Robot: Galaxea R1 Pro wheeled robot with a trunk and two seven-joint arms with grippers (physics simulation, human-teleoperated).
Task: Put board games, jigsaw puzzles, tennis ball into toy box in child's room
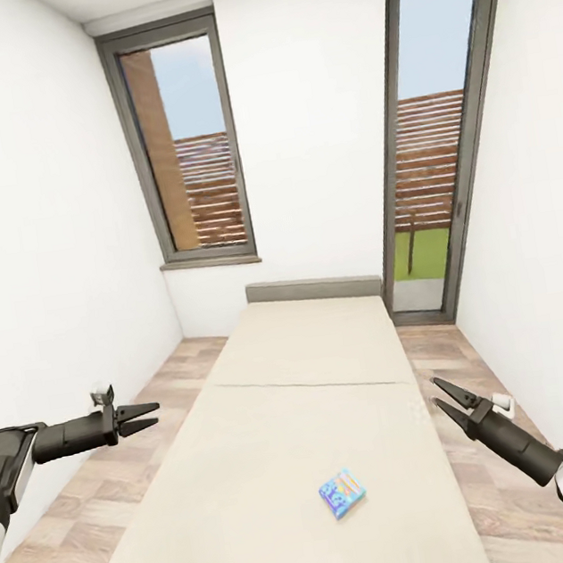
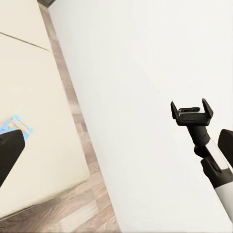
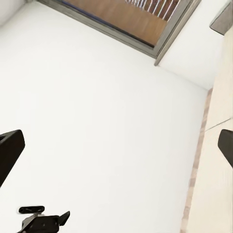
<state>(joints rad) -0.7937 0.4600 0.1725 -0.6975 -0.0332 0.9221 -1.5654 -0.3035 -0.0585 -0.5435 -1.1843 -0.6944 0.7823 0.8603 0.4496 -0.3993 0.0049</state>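
Observation:
A small blue board game box [image 1: 342, 492] with a colourful cover lies flat on the beige bed [image 1: 279, 444], near its foot and right of the middle. It also shows in the left wrist view as a board game box [image 2: 14, 127] on the mattress. My left gripper [image 1: 150, 416] hangs open over the floor left of the bed, with nothing between its fingers. On the other side, my right gripper [image 1: 445, 394] is open and empty at the bed's right edge, above and to the right of the box.
The bed fills the middle of a narrow room with white walls on both sides. A window [image 1: 184, 143] and a tall glass door [image 1: 440, 131] stand in the far wall. Strips of wooden floor [image 1: 155, 400] run along each side of the bed.

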